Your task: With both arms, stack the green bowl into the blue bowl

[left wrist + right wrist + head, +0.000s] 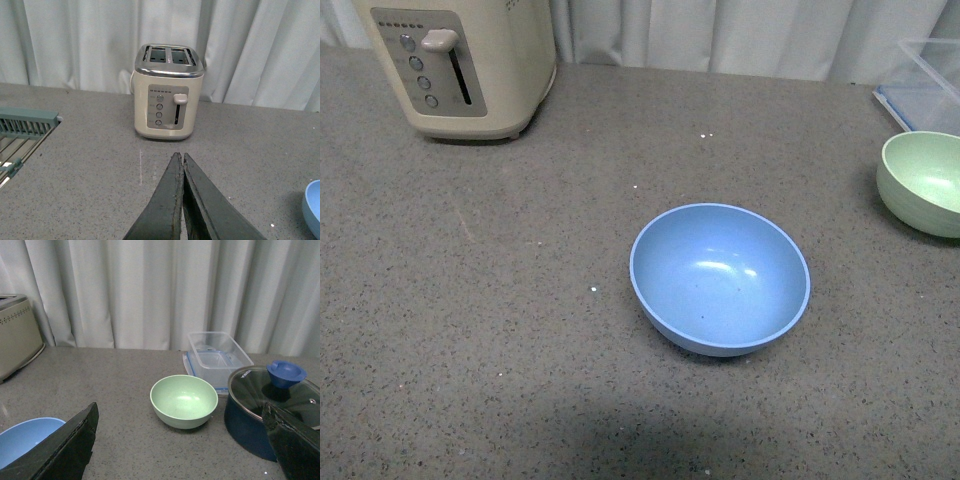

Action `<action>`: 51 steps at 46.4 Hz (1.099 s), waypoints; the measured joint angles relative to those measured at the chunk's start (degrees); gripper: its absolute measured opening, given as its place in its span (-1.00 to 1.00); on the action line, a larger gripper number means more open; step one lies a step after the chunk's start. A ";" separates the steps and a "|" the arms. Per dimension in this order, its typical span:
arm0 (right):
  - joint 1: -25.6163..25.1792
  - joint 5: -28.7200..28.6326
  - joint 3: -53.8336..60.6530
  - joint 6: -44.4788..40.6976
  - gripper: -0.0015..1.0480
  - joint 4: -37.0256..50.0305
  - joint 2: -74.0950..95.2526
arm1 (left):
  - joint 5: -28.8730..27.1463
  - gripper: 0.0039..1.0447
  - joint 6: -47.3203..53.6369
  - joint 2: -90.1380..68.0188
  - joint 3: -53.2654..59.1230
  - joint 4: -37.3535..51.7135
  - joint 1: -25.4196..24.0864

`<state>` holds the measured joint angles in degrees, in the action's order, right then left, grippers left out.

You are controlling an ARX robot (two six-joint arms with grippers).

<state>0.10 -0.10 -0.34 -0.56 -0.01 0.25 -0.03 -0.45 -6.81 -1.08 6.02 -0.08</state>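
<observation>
The light blue bowl (720,278) sits upright and empty on the grey counter, a little right of the middle. The pale green bowl (923,183) stands upright at the right edge of the front view, apart from the blue one. Neither arm shows in the front view. My right gripper (181,440) is open and empty, with the green bowl (184,401) ahead of it between its spread fingers and the blue bowl's rim (25,437) behind one finger. My left gripper (181,159) is shut and empty above the counter, with a sliver of the blue bowl (312,209) to one side.
A cream toaster (460,62) stands at the back left and shows in the left wrist view (167,92). A clear plastic container (217,358) and a dark blue pot with a glass lid (272,407) stand by the green bowl. A teal rack (22,132) lies at the counter's far left.
</observation>
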 joint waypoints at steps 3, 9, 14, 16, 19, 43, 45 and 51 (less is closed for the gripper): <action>0.00 0.02 0.00 0.00 0.83 0.00 0.00 | 0.02 -0.93 0.04 4.50 0.00 -5.11 0.00; 0.00 0.00 0.00 0.00 0.83 0.00 0.00 | 0.02 -0.93 0.02 6.47 0.00 -5.81 0.00; -0.02 0.02 0.00 0.00 0.83 0.00 0.00 | 0.02 -0.93 0.00 6.49 0.00 -5.90 0.00; 0.00 0.02 0.00 0.00 0.83 0.00 0.00 | 0.02 -0.75 0.02 6.51 0.00 -5.90 0.00; -0.02 0.02 0.00 0.00 0.83 0.00 0.00 | 0.02 -0.54 0.02 6.54 0.00 -5.90 0.00; 4.87 24.57 -2.19 6.16 0.83 -0.90 8.61 | -0.11 0.87 0.17 6.56 0.00 -5.90 0.00; 4.11 27.96 -3.15 7.02 0.83 2.03 12.79 | -0.02 0.88 0.20 6.60 0.00 -5.90 0.00; -2.40 22.77 -6.36 5.90 0.83 13.46 25.88 | 0.04 0.88 0.20 6.62 0.00 -5.90 0.00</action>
<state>-2.31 22.68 -6.70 5.34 13.45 26.13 0.01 -0.25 -0.19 -1.08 0.12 -0.08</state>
